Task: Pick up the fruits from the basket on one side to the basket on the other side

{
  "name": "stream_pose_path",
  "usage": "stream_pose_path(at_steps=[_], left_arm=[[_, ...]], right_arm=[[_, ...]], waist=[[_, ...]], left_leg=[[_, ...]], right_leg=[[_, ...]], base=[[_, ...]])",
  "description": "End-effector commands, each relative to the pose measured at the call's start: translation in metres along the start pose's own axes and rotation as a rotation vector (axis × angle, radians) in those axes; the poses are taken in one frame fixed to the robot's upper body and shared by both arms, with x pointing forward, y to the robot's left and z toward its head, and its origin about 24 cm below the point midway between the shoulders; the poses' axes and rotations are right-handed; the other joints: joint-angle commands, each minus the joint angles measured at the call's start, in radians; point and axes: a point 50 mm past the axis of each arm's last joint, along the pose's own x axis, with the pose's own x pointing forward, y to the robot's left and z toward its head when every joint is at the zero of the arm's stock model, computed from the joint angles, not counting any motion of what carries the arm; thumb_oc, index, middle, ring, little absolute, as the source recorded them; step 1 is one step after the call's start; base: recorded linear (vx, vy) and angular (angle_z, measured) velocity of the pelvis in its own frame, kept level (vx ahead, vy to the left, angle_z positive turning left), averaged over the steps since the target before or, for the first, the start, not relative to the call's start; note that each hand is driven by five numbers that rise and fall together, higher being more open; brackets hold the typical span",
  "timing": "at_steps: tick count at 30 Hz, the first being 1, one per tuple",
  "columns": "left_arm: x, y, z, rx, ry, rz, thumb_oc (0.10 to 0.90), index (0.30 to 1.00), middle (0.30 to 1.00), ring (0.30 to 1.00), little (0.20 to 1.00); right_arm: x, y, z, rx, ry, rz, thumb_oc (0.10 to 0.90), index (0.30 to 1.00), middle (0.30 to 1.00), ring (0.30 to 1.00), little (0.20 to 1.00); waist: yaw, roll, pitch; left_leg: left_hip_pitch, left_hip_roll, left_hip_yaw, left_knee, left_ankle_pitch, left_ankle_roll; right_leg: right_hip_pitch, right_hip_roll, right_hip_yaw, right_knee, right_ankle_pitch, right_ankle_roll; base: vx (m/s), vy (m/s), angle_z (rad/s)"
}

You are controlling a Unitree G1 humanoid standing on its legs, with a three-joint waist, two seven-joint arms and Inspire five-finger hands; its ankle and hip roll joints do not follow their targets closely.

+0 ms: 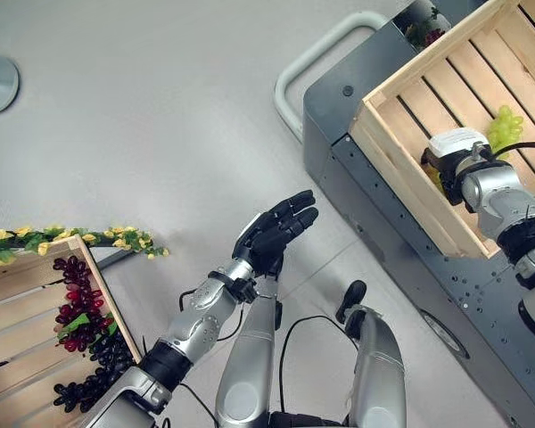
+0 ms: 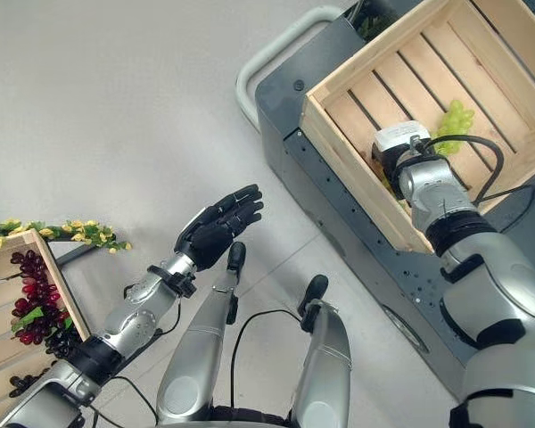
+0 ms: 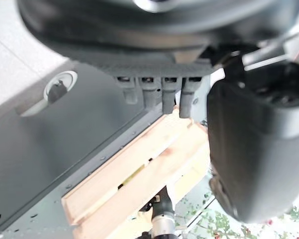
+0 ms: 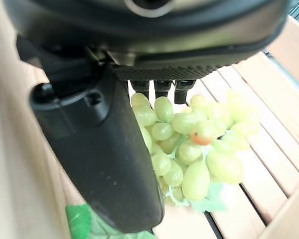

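— What's at your left side?

— My left hand [image 1: 276, 234] hangs over the floor, fingers straight and holding nothing. Beyond my elbow one wooden crate [image 1: 18, 312], cut off at the edge, holds red and dark grapes [image 1: 87, 334]; the bunches tangle too much to count.

— And the right?

— My right hand [image 1: 456, 153] is inside the second wooden crate [image 2: 357, 76]. One green grape bunch [image 4: 192, 144] lies on the slats against my thumb, its long axis running away from the palm. My fingers are mostly hidden, so I cannot tell my grip.
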Motion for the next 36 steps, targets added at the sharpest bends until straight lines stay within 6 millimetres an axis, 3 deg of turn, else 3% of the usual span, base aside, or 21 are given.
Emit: stream_pose_path(at_steps=[1, 2, 10, 11, 13, 14, 18, 24, 28, 32, 36], left_arm=[[0.007, -0.035, 0.033, -0.025, -0.221, -0.160, 0.800, 0.900, 0.900, 0.900, 0.900], [0.007, -0.036, 0.032, -0.026, -0.224, -0.159, 0.800, 0.900, 0.900, 0.900, 0.900], [0.006, -0.035, 0.036, -0.027, -0.244, -0.157, 0.800, 0.900, 0.900, 0.900, 0.900], [0.007, -0.035, 0.039, -0.020, -0.253, -0.162, 0.800, 0.900, 0.900, 0.900, 0.900], [0.004, -0.034, 0.035, -0.026, -0.247, -0.152, 0.800, 0.900, 0.900, 0.900, 0.900], [0.005, -0.033, 0.039, -0.019, -0.255, -0.154, 0.800, 0.900, 0.900, 0.900, 0.900], [0.004, -0.032, 0.039, -0.020, -0.258, -0.144, 0.800, 0.900, 0.900, 0.900, 0.900], [0.000, -0.028, 0.037, -0.027, -0.257, -0.120, 0.800, 0.900, 0.900, 0.900, 0.900], [-0.003, -0.025, 0.032, -0.046, -0.256, -0.092, 0.800, 0.900, 0.900, 0.900, 0.900], [-0.004, -0.023, 0.029, -0.050, -0.247, -0.073, 0.800, 0.900, 0.900, 0.900, 0.900], [-0.009, -0.018, 0.022, -0.068, -0.222, -0.040, 0.800, 0.900, 0.900, 0.900, 0.900]], right_arm=[[-0.007, 0.009, -0.061, -0.102, 0.281, 0.016, 0.435, 0.352, 0.352, 0.352, 0.352], [-0.007, 0.008, -0.062, -0.097, 0.286, 0.003, 0.400, 0.300, 0.300, 0.300, 0.300], [-0.011, 0.000, -0.073, -0.065, 0.315, -0.131, 0.400, 0.300, 0.300, 0.300, 0.300], [-0.011, -0.004, -0.075, -0.059, 0.319, -0.146, 0.400, 0.300, 0.300, 0.300, 0.300], [-0.012, -0.003, -0.075, -0.054, 0.309, -0.174, 0.400, 0.300, 0.300, 0.300, 0.300], [-0.013, -0.008, -0.078, -0.037, 0.308, -0.201, 0.400, 0.300, 0.300, 0.300, 0.300], [-0.015, -0.008, -0.080, 0.027, 0.305, -0.255, 0.400, 0.300, 0.300, 0.300, 0.300], [-0.021, -0.012, -0.086, 0.301, 0.295, -0.428, 0.400, 0.300, 0.300, 0.300, 0.300], [-0.027, -0.014, -0.082, 0.571, 0.249, -0.578, 0.400, 0.300, 0.300, 0.300, 0.300], [-0.030, -0.013, -0.081, 0.695, 0.226, -0.627, 0.400, 0.300, 0.300, 0.300, 0.300], [-0.033, -0.004, -0.073, 0.856, 0.190, -0.646, 0.400, 0.300, 0.300, 0.300, 0.300]], waist=[[0.003, 0.046, -0.009], [0.003, 0.046, -0.009], [-0.006, 0.041, -0.009], [-0.008, 0.038, -0.009], [-0.008, 0.036, -0.009], [-0.010, 0.032, -0.009], [-0.012, 0.029, -0.009], [-0.023, 0.020, -0.009], [-0.040, 0.013, -0.009], [-0.046, 0.006, -0.009], [-0.053, -0.003, -0.056]], left_leg=[[-0.043, -0.061, 0.053, 0.217, -0.222, 0.060], [-0.047, -0.062, 0.053, 0.222, -0.224, 0.061], [-0.038, -0.061, 0.053, 0.239, -0.235, 0.064], [-0.058, -0.062, 0.055, 0.230, -0.206, 0.069], [-0.013, -0.057, 0.055, 0.237, -0.238, 0.064], [-0.022, -0.056, 0.058, 0.229, -0.213, 0.070], [0.012, -0.052, 0.059, 0.229, -0.218, 0.071], [0.104, -0.044, 0.064, 0.208, -0.225, 0.068], [0.224, -0.035, 0.073, 0.166, -0.226, 0.056], [0.303, -0.026, 0.079, 0.137, -0.228, 0.047], [0.377, -0.010, 0.084, 0.098, -0.228, 0.037]], right_leg=[[-0.018, 0.057, -0.032, -0.024, 0.080, -0.024], [-0.022, 0.057, -0.030, -0.022, 0.080, -0.024], [-0.010, 0.062, -0.026, -0.021, 0.084, -0.025], [-0.025, 0.060, -0.035, -0.036, 0.110, -0.036], [0.014, 0.062, -0.025, -0.022, 0.081, -0.025], [0.009, 0.059, -0.034, -0.035, 0.103, -0.037], [0.044, 0.058, -0.034, -0.032, 0.095, -0.038], [0.134, 0.059, -0.030, -0.053, 0.084, -0.042], [0.256, 0.066, -0.024, -0.108, 0.080, -0.049], [0.343, 0.068, -0.021, -0.149, 0.078, -0.053], [0.425, 0.069, -0.019, -0.203, 0.077, -0.056]], base=[[-0.05, 0.011, -0.01], [0.00, 0.000, 0.00], [-0.03, 0.017, 0.03], [-0.08, 0.041, 0.02], [-0.01, 0.034, -0.01], [0.00, 0.000, 0.00], [-0.01, 0.008, -0.01], [0.02, 0.016, -0.04], [0.04, 0.031, -0.11], [0.05, 0.009, -0.06], [0.12, 0.005, -0.06]])
